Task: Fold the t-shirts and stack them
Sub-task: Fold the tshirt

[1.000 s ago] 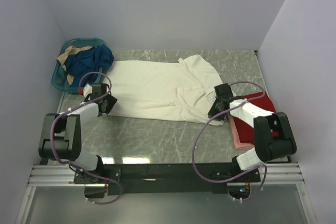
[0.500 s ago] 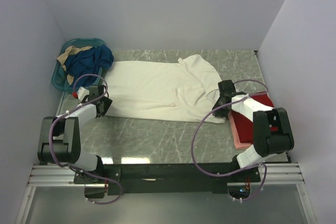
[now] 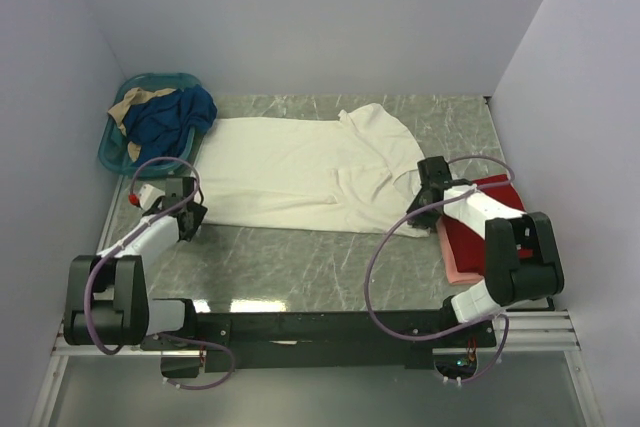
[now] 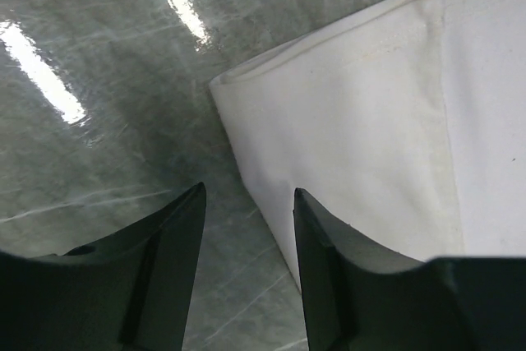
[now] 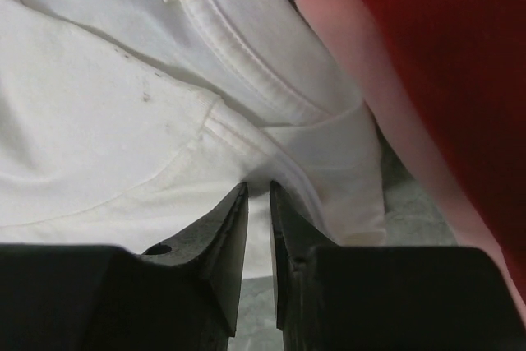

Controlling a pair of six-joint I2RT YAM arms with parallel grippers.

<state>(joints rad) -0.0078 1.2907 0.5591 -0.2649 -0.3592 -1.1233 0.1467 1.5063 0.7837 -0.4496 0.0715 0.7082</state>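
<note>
The cream-white t-shirt (image 3: 300,167) lies spread flat across the table's middle, neck to the right. My left gripper (image 3: 193,217) is open at its near-left corner. In the left wrist view the jaws (image 4: 249,195) straddle the shirt's edge (image 4: 370,121). My right gripper (image 3: 418,205) is at the shirt's right sleeve. In the right wrist view its jaws (image 5: 256,189) are nearly closed, just over the cream cloth (image 5: 99,121) by a hem. A folded red tee (image 3: 492,217) lies on a pink one (image 3: 455,262) at the right, also seen from the right wrist as red (image 5: 460,55) and pink (image 5: 362,47).
A teal plastic basket (image 3: 160,77) with blue and tan clothes stands at the far left corner. Grey walls close in the left, back and right sides. Bare marble table (image 3: 300,262) lies between the shirt and the arm bases.
My left gripper has drawn back toward the near-left, to the shirt's corner. My right gripper has shifted slightly to the right at the sleeve.
</note>
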